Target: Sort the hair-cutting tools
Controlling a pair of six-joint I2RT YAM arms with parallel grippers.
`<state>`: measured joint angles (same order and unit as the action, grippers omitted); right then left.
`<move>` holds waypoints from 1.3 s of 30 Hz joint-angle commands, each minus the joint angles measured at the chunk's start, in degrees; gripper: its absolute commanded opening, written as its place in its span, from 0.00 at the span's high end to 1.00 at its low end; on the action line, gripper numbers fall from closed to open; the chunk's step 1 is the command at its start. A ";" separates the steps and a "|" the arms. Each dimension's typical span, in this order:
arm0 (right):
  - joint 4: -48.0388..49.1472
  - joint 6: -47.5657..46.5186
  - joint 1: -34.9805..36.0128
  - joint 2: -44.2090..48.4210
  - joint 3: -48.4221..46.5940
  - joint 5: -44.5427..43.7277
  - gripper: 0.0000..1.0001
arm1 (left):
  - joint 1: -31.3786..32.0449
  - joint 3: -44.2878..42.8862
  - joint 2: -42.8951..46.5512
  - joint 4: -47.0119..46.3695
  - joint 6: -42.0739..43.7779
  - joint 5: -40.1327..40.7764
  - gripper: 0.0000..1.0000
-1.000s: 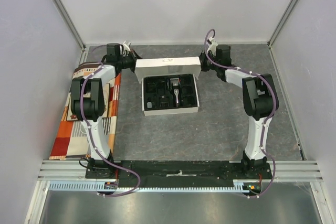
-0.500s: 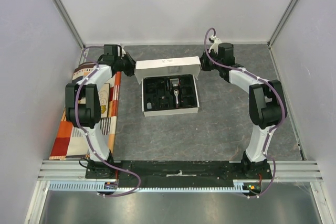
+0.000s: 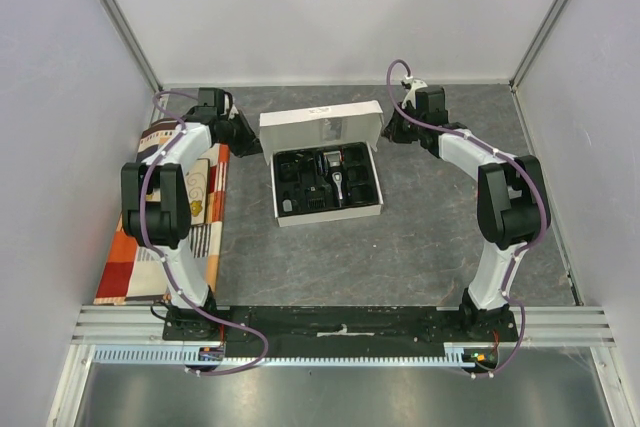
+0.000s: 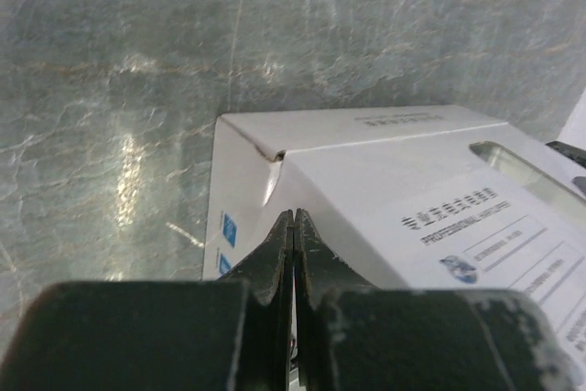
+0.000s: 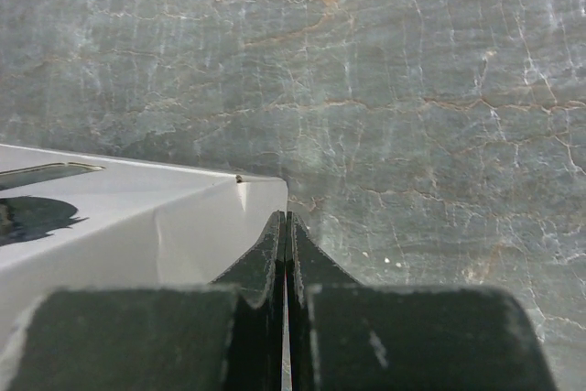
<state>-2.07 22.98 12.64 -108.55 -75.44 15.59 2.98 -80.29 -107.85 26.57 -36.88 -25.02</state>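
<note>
With the left gripper (image 4: 293,218) and right gripper (image 5: 285,219) clenched empty at either end of the white cardboard lid (image 3: 322,127), which now leans further back than a second ago, opening looks done; next, one arm should part its jaws over the black handheld clipper with silver blade head (image 3: 337,183), which lies in the white box with black moulded tray (image 3: 330,214) toward the far edge of the grey table (image 3: 430,237).

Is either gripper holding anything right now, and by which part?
Nothing is held: left gripper and right gripper are both shut, tips at opposite end corners of the white lid.
</note>
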 commanded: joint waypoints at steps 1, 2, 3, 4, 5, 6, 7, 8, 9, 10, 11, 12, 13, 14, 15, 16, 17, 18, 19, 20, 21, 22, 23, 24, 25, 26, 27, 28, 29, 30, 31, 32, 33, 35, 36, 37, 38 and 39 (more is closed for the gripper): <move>-1.80 -1.62 0.19 2.91 -0.06 -3.19 1.00 | 0.00 -2.85 2.30 4.71 4.01 3.65 0.98; -2.06 -1.80 0.19 2.91 -0.06 -3.38 1.00 | 0.00 -2.85 2.47 4.98 4.53 5.31 0.98; -2.07 -1.89 0.10 2.91 -0.06 -3.38 1.00 | 0.00 -2.85 2.65 5.25 4.89 6.02 0.98; -2.24 -2.15 0.19 2.91 -0.06 -3.20 1.00 | 0.00 -2.94 2.91 5.86 5.07 6.64 0.98; -2.15 -2.24 0.27 2.99 0.03 -3.03 1.00 | 0.00 -3.03 3.09 6.04 5.50 6.82 0.98; -2.07 -2.41 0.28 2.82 0.03 -2.94 1.00 | 0.00 -3.03 3.17 6.21 5.68 6.73 0.98; -1.98 -2.33 0.36 2.82 -0.06 -2.76 1.00 | 0.00 -2.94 3.26 6.22 5.77 6.65 0.98; -1.80 -2.42 0.45 2.73 -0.06 -2.50 1.00 | 0.00 -2.85 3.35 6.30 5.77 6.04 0.98; -1.71 -2.42 0.63 2.65 -0.15 -2.41 1.00 | 0.00 -2.68 3.44 6.30 5.86 5.77 0.98; -1.80 -2.42 0.71 2.64 -0.23 -2.15 1.00 | 0.00 -2.33 3.53 6.30 5.68 5.16 0.98; -1.63 -2.33 0.98 2.56 -0.23 -1.71 1.00 | 0.00 -2.06 3.53 6.22 5.77 4.28 0.98; -1.63 -2.33 1.07 2.56 -0.23 -1.53 1.00 | 0.00 -1.54 3.70 6.04 5.60 3.93 0.98; -1.71 -2.15 1.15 2.56 -0.15 -1.27 1.00 | 0.00 -1.19 3.88 5.69 5.59 3.57 0.98; -1.54 -2.33 1.50 2.56 -0.15 -1.09 1.00 | 0.00 -0.84 4.23 5.25 5.51 3.05 0.98; -1.45 -2.42 1.59 2.56 -0.15 -0.74 1.00 | 0.00 -0.31 4.40 4.90 5.42 2.78 0.98; -1.10 -2.50 2.03 2.47 0.03 -0.57 1.00 | 0.00 -0.04 4.49 4.64 5.24 2.34 0.98; -0.84 -2.42 2.29 2.56 0.20 -0.48 1.00 | -0.08 0.13 4.67 4.11 5.16 1.47 0.98; -0.75 -2.50 2.56 2.56 0.29 -0.22 1.00 | 0.00 0.40 4.76 4.02 5.16 1.11 0.98; -0.49 -2.50 2.91 2.56 0.55 -0.39 1.00 | 0.00 0.49 4.67 3.93 5.07 0.94 0.98; -0.48 -2.50 3.09 2.56 0.64 -0.48 1.00 | 0.00 0.57 4.67 3.84 5.07 0.50 0.98; -0.31 -2.50 3.35 2.64 0.82 -0.48 1.00 | 0.09 1.01 4.67 3.58 4.98 0.23 0.98; -0.13 -2.50 3.70 2.64 1.08 -0.56 1.00 | 0.09 1.28 4.76 3.32 4.89 0.06 0.98; -0.04 -2.59 3.88 2.64 1.17 -0.65 1.00 | 0.18 1.54 4.84 3.05 4.89 -0.47 0.98; -0.04 -2.77 4.05 2.73 1.17 -0.91 1.00 | 0.18 1.98 4.93 2.97 4.80 -0.65 0.98; -0.04 -2.77 4.40 2.73 1.17 -1.09 1.00 | 0.18 2.07 4.93 2.79 4.80 -0.65 0.98; -0.04 -2.77 4.49 2.82 1.17 -1.09 1.00 | 0.35 2.33 5.02 2.70 4.80 -1.00 0.98; -0.04 -2.77 4.67 2.82 1.17 -1.27 1.00 | 0.36 2.85 5.28 2.53 4.80 -1.26 0.98; -0.04 -2.85 4.93 2.99 1.17 -1.36 1.00 | 0.53 3.21 5.55 2.35 4.72 -1.26 0.98; -0.04 -2.86 5.02 3.00 1.17 -1.44 1.00 | 0.62 3.65 5.81 2.17 4.63 -1.44 0.98; -0.22 -2.86 5.20 3.17 1.17 -1.53 1.00 | 0.71 4.43 6.33 1.65 4.45 -1.44 0.98; -0.22 -2.86 5.37 3.17 1.17 -1.53 1.00 | 0.88 4.88 6.60 1.38 4.36 -1.44 0.98; -0.22 -2.86 5.55 3.26 1.17 -1.71 1.00 | 1.06 5.66 6.86 1.12 4.28 -1.61 0.98; -0.22 -2.94 5.55 3.43 1.17 -1.88 1.00 | 0.97 6.02 7.04 0.86 4.02 -1.62 0.98; -0.31 -2.94 5.81 3.52 1.26 -2.41 1.00 | 1.41 6.55 7.31 0.59 4.10 -1.70 0.98; -0.31 -2.94 5.81 3.61 1.35 -2.41 1.00 | 1.50 6.64 7.22 0.59 4.19 -1.79 0.98; -0.39 -2.94 5.99 3.61 1.35 -2.32 1.00 | 1.67 6.81 7.39 0.42 4.19 -1.70 0.98; -0.48 -2.94 6.08 3.61 1.43 -2.32 1.00 | 1.85 7.16 7.48 0.33 4.10 -1.70 0.98; -0.48 -2.94 6.08 3.79 1.52 -2.32 1.00 | 1.94 7.34 7.57 0.07 4.10 -1.62 0.98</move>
<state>-3.95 20.73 17.85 -107.83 -74.46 12.93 4.12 -73.69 -103.33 29.30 -33.52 -24.71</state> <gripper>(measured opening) 0.006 0.026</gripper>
